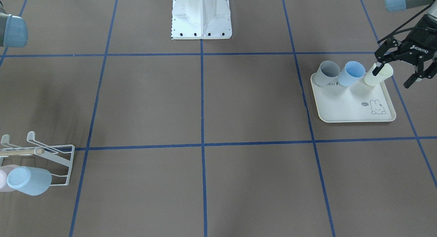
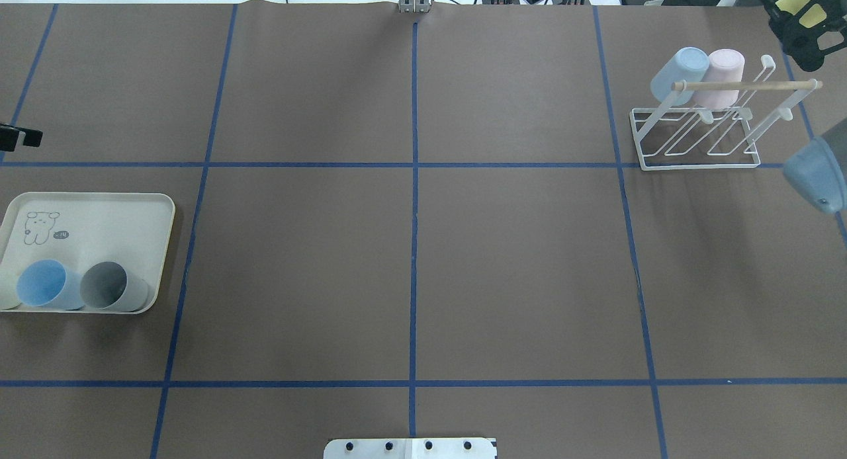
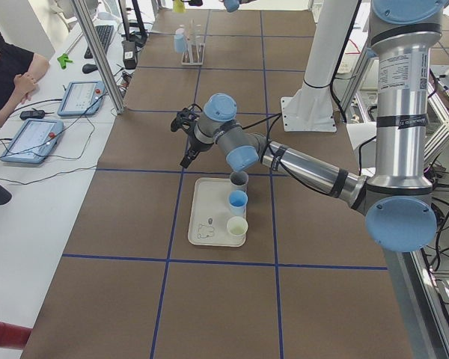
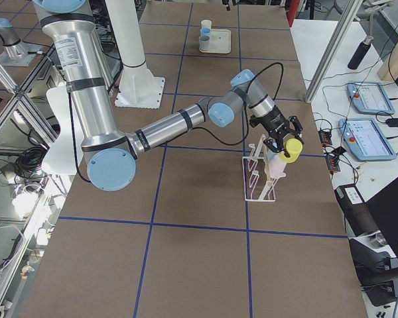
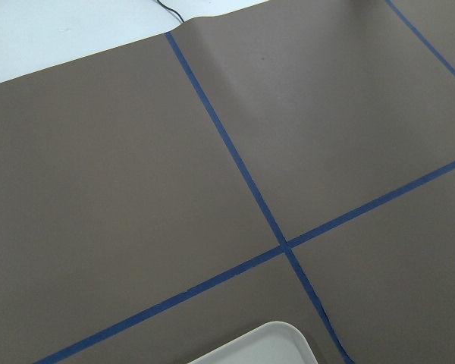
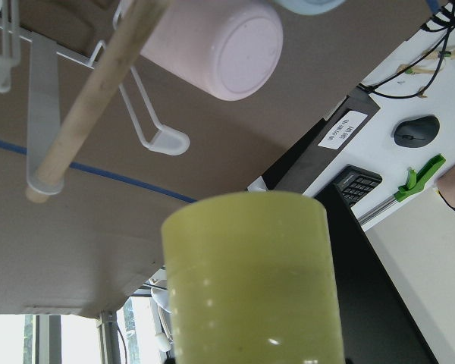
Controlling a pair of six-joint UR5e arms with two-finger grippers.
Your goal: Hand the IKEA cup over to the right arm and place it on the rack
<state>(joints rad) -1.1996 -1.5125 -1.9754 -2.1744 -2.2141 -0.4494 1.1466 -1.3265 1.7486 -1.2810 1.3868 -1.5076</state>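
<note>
A yellow-green cup is seen clamped in the right gripper, held just beside the rack's empty prongs.

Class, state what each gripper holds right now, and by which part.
The right gripper is shut on the yellow-green cup, clamped across its side wall by the rack. The left gripper is open and holds nothing.

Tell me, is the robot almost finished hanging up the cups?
Not quite. A light-blue plastic cup and a pink cup already sit on the white wire rack. The right hand holds a yellow-green cup by it, not yet hung. Three cups wait on the cream tray.
</note>
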